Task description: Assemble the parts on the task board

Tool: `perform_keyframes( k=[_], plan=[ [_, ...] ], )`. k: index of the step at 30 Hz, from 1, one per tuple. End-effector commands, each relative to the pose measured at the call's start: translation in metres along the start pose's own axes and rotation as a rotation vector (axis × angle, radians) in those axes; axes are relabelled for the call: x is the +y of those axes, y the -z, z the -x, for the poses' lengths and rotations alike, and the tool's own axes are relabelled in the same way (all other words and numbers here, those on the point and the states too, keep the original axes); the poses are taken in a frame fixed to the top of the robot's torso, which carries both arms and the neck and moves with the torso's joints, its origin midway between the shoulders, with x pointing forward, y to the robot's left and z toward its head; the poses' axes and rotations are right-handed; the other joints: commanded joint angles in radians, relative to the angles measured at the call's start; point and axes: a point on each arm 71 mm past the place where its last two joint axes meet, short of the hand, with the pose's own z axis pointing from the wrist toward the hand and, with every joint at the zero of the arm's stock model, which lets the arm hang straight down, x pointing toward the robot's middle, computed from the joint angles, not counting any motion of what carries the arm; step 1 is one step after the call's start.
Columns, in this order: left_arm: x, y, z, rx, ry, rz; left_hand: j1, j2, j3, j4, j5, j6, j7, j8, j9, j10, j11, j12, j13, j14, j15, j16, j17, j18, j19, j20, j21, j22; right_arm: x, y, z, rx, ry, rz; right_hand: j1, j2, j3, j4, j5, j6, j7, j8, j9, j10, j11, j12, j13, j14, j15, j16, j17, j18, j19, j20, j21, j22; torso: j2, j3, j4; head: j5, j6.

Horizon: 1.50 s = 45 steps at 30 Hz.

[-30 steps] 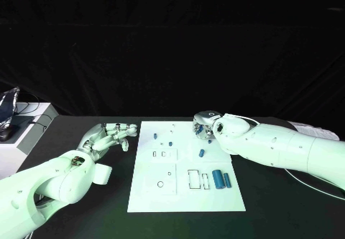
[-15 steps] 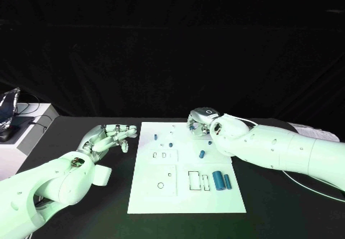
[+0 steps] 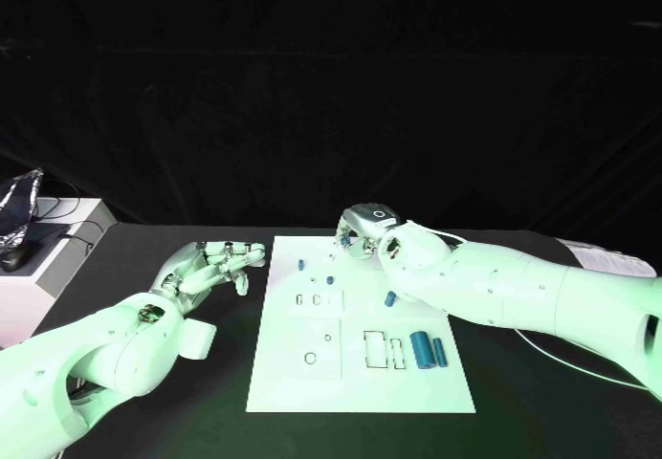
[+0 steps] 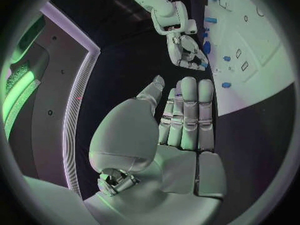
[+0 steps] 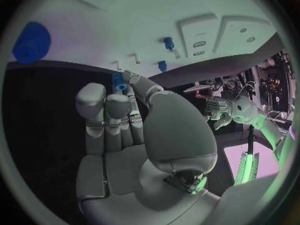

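The white task board lies in the middle of the black table. My right hand hovers over the board's far edge and pinches a small blue part between thumb and a finger. Two blue cylinders lie side by side near the board's right edge, and a smaller blue part lies above them. A small blue peg stands near the far left corner. My left hand hovers left of the board, fingers straight and holding nothing.
Rectangular slots and small holes are cut in the board's middle. A white box with cables stands past the table's left edge. Bare black table lies on both sides of the board.
My right hand has moved left along the board's far edge, toward its middle. The left hand has stayed where it was.
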Motion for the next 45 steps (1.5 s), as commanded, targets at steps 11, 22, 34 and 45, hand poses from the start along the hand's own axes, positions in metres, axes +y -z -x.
perform_keyframes(
  k=[11, 22, 34, 45],
  plan=[
    [-0.001, 0.000, -0.005, 0.028, 0.005, -0.005, -0.002, 0.007, -0.001, -0.007, -0.005, -0.008, 0.001, 0.004, 0.000, -0.008, -0.001, 0.004, -0.002, -0.001, 0.004, 0.007, -0.002, 0.031, 0.002, 0.005, 0.006, 0.004, 0.007, -0.012, -0.002, -0.077, 0.030, -0.023, 0.008, 0.018, -0.002, -0.008, 0.000, 0.008, 0.001, -0.001, 0.000, 0.099, -0.035, 0.006, 0.005, 0.003, -0.007, -0.005, 0.003, 0.004, 0.053, -0.011, -0.027, 0.026, 0.005, -0.0145, 0.0194, -0.007, 0.003],
    [-0.002, 0.000, -0.005, 0.030, 0.004, -0.005, -0.002, 0.007, -0.001, -0.007, -0.005, -0.008, 0.001, 0.004, 0.000, -0.008, -0.001, 0.004, -0.002, -0.001, 0.004, 0.007, -0.002, 0.031, 0.002, 0.005, 0.006, 0.004, 0.004, -0.013, -0.008, -0.040, 0.043, -0.034, 0.007, 0.018, -0.002, -0.007, 0.000, 0.008, 0.000, -0.001, 0.000, 0.099, -0.035, 0.006, 0.005, 0.003, -0.007, -0.005, 0.004, 0.004, 0.056, -0.011, -0.037, 0.038, 0.010, -0.0197, 0.0264, -0.012, 0.000],
    [-0.002, 0.000, -0.006, 0.035, 0.006, -0.005, -0.004, 0.007, -0.002, -0.007, -0.005, -0.009, 0.002, 0.005, 0.000, -0.009, 0.000, 0.004, -0.002, -0.002, 0.005, 0.010, -0.005, 0.031, 0.002, 0.005, 0.005, 0.007, 0.000, -0.015, -0.012, -0.020, 0.061, -0.057, 0.007, 0.018, -0.002, -0.007, 0.000, 0.008, -0.001, -0.001, 0.000, 0.098, -0.035, 0.006, 0.005, 0.003, -0.007, -0.005, 0.004, 0.003, 0.056, -0.011, -0.040, 0.040, 0.010, -0.0213, 0.0315, -0.015, -0.001],
    [-0.002, -0.001, -0.007, 0.036, 0.007, -0.005, -0.004, 0.007, -0.002, -0.007, -0.005, -0.009, 0.002, 0.005, 0.000, -0.009, 0.000, 0.004, -0.002, -0.002, 0.005, 0.010, -0.005, 0.031, 0.002, 0.005, 0.005, 0.007, -0.001, -0.016, -0.017, -0.005, 0.068, -0.062, 0.006, 0.018, -0.001, -0.007, 0.000, 0.007, -0.001, -0.001, -0.001, 0.096, -0.035, 0.006, 0.004, 0.002, -0.007, -0.007, 0.004, 0.004, 0.056, -0.011, -0.047, 0.043, 0.015, -0.0237, 0.0346, -0.014, 0.001]
  ],
)
